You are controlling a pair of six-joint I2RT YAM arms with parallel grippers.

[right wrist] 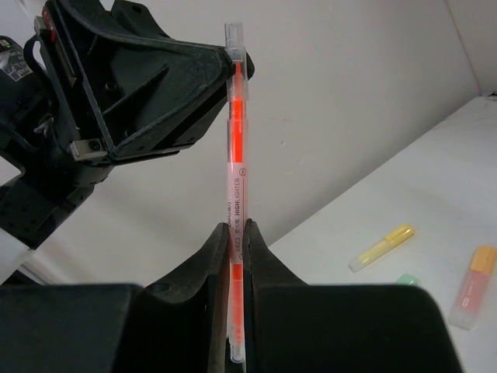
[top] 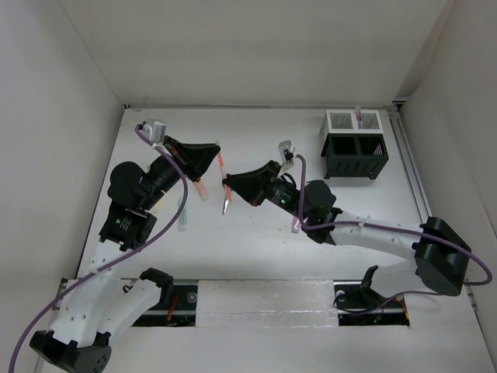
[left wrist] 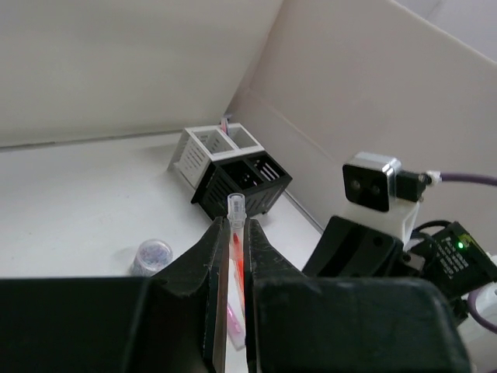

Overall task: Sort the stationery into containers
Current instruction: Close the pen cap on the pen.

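Orange highlighter (right wrist: pixel 235 167), one, held in the air by two hands: the left hand (left wrist: pixel 234 233) is clamped near one end, the right hand (right wrist: pixel 237 229) clamped lower down. Past the right hand, three lie apart on the desk (top: pixel 256 132): yellow highlighter (right wrist: pixel 380 247), green highlighter (right wrist: pixel 408 278), orange-capped highlighter (right wrist: pixel 474 276). Further right, one white box (top: pixel 342 114) joins one black organiser (top: pixel 356 167) at the desk's edge, with open desk between them and the right hand.

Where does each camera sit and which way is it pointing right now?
Top: above, behind the arms, looking down on the table; both arms show.
Left wrist: behind the left gripper, facing the organiser; the right arm shows too.
Right wrist: behind the right gripper, facing the left gripper.
Shared: both wrist views show the orange highlighter clamped in both grippers.
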